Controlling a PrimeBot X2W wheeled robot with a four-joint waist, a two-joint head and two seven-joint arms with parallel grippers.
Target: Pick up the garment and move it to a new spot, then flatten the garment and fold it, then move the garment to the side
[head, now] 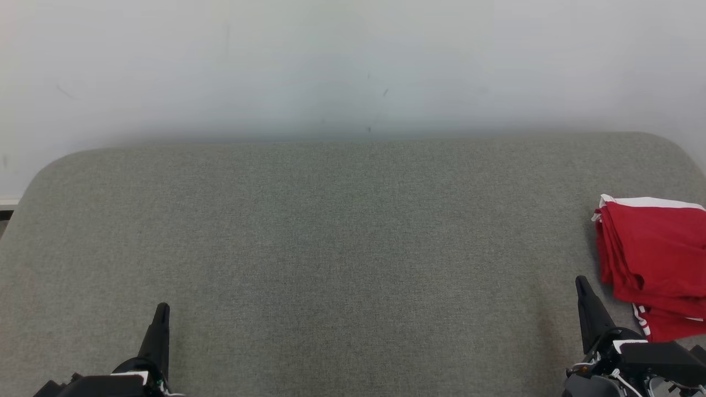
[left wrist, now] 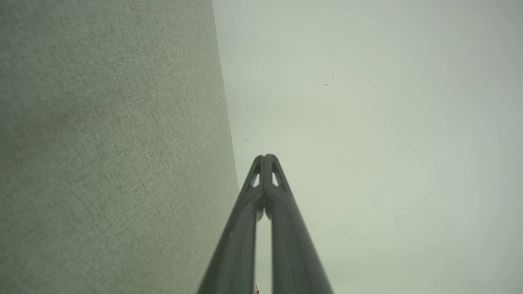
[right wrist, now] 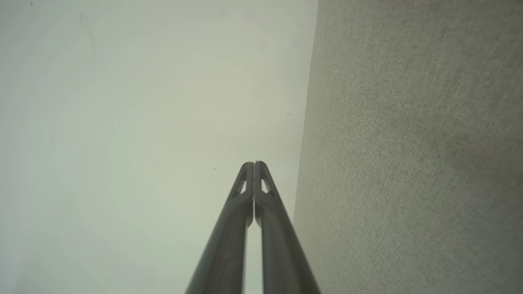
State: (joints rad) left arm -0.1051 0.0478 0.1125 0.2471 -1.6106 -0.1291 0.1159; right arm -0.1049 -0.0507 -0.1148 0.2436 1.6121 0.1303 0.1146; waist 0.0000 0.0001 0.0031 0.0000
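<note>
A folded red garment (head: 653,259) with white trim lies at the right edge of the grey fabric surface (head: 342,237), partly cut off by the head view's right border. My right gripper (head: 581,282) is shut and empty, its tips just left of the garment's near corner and apart from it. At the lower left my left gripper (head: 162,307) is shut too, holding nothing, far from the garment. In the left wrist view the left gripper (left wrist: 264,157) has its fingers pressed together. The right gripper (right wrist: 253,164) shows the same in the right wrist view.
A pale wall (head: 353,60) rises behind the grey surface's rounded far edge. The surface's left corner curves away near a strip of floor (head: 6,207). Both wrist views show the grey fabric (left wrist: 102,147) beside the wall (right wrist: 143,122).
</note>
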